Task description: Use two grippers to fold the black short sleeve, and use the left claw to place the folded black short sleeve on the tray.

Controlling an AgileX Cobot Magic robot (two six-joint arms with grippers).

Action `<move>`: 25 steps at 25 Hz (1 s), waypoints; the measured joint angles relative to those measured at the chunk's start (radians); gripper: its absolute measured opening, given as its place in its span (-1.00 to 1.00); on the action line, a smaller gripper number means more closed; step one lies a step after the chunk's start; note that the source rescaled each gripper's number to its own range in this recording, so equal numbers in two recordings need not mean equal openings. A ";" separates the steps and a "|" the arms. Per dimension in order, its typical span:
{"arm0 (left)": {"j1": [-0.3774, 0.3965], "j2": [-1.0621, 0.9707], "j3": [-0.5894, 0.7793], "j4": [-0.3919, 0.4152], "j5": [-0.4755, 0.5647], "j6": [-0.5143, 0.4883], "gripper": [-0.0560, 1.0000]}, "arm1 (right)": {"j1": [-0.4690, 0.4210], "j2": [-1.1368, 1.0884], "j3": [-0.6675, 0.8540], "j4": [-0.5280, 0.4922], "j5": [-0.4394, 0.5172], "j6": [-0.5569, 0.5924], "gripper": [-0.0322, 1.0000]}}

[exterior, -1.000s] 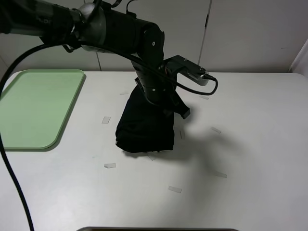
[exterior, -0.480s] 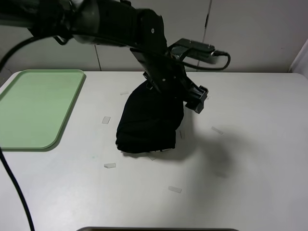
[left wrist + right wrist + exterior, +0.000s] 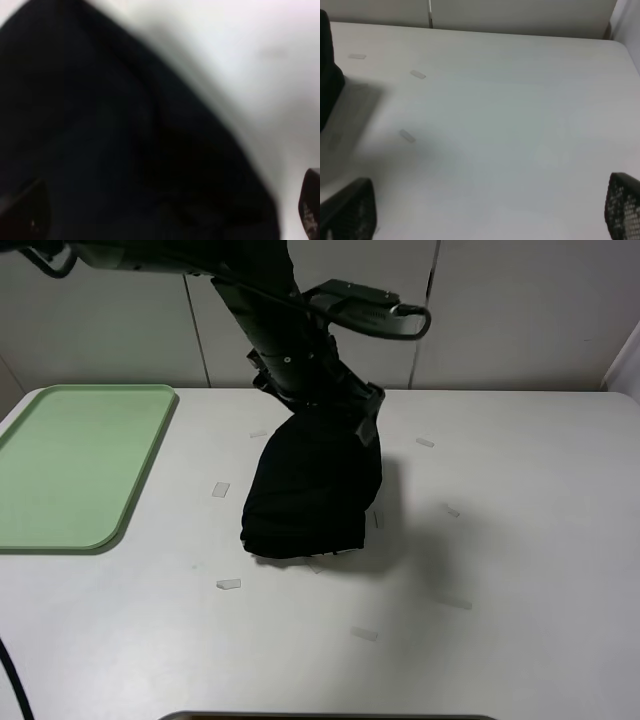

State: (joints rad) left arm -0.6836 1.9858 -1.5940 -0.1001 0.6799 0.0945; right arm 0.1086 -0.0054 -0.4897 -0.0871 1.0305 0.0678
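Observation:
The black short sleeve (image 3: 312, 488) lies folded in a thick bundle at the middle of the white table. My left gripper (image 3: 367, 424) hovers at the bundle's far right corner, high above the cloth. In the left wrist view the black cloth (image 3: 115, 130) fills the lower left of the blurred frame, and the left gripper (image 3: 170, 215) has its fingertips (image 3: 311, 202) wide apart with nothing between them. My right gripper (image 3: 485, 220) is open and empty over bare table; it is out of the exterior view. The green tray (image 3: 80, 460) lies at the far left, with nothing on it.
Small clear tape strips (image 3: 228, 584) are scattered on the table around the shirt. The left arm (image 3: 285, 320) reaches in from the upper left, with its cable. A wall runs behind the table's far edge (image 3: 500, 390).
My left gripper has swung up and back towards the far edge, from the bundle's right side to its far right corner. The bundle's right side now lies fuller and wider.

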 joint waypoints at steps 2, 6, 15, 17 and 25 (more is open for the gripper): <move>0.003 0.025 0.001 0.013 0.011 0.004 0.99 | 0.000 0.000 0.000 0.000 0.000 0.000 1.00; 0.002 0.101 0.001 0.008 0.008 0.011 0.99 | 0.000 0.000 0.000 0.000 0.000 0.000 1.00; 0.002 0.246 0.001 -0.026 -0.068 0.017 0.99 | 0.000 0.000 0.000 0.000 0.000 0.000 1.00; 0.002 0.261 0.001 -0.028 -0.083 0.017 0.99 | 0.000 0.000 0.000 0.000 0.000 0.000 1.00; 0.002 0.238 -0.084 -0.053 0.008 0.017 0.99 | 0.000 0.000 0.000 0.000 0.000 0.000 1.00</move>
State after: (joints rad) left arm -0.6818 2.2240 -1.6785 -0.1529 0.6881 0.1119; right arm 0.1086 -0.0054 -0.4897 -0.0871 1.0305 0.0678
